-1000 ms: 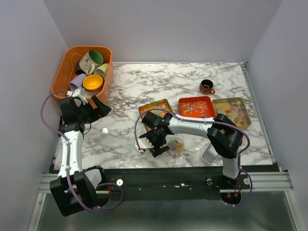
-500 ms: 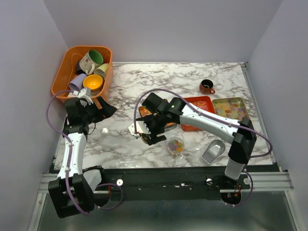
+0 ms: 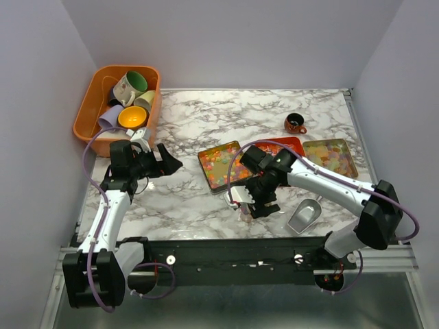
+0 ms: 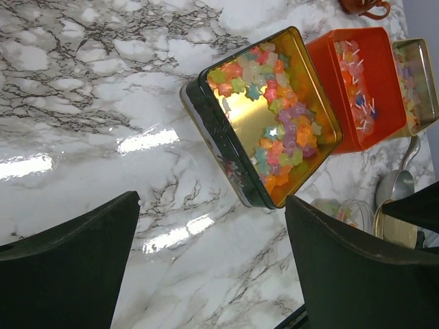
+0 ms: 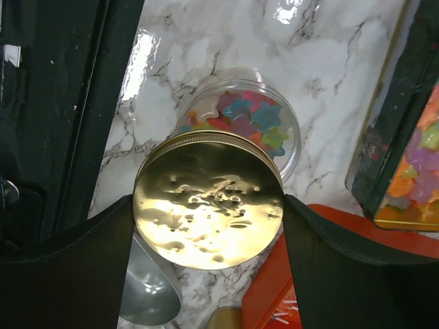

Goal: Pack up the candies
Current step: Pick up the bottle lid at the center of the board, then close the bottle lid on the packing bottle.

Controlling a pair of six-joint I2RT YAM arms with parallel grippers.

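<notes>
Star-shaped candies (image 5: pixel 250 113) in mixed colours lie in a clear round jar (image 5: pixel 291 137) on the marble. Just above the jar a round gold lid (image 5: pixel 208 199) hangs between the fingers of my right gripper (image 5: pixel 208 226), which is shut on its rim; the lid covers the jar's near half. From above, the right gripper (image 3: pixel 257 202) hides the jar. More candies (image 4: pixel 274 116) fill a gold tin (image 3: pixel 221 164), an orange tray (image 4: pixel 360 82) and a yellowish tray (image 3: pixel 333 156). My left gripper (image 4: pixel 212 274) is open over bare marble, left of the tin (image 4: pixel 212 130), holding nothing.
A metal scoop (image 3: pixel 305 214) lies right of the jar near the front edge. A small brown mug (image 3: pixel 295 124) stands behind the trays. An orange bin (image 3: pixel 92 103) of big mugs sits at the back left corner, behind the left gripper (image 3: pixel 168 164).
My right arm has swung right from the tin's left side, carrying the gold lid over the jar. The left gripper has moved right and forward, away from the orange bin.
</notes>
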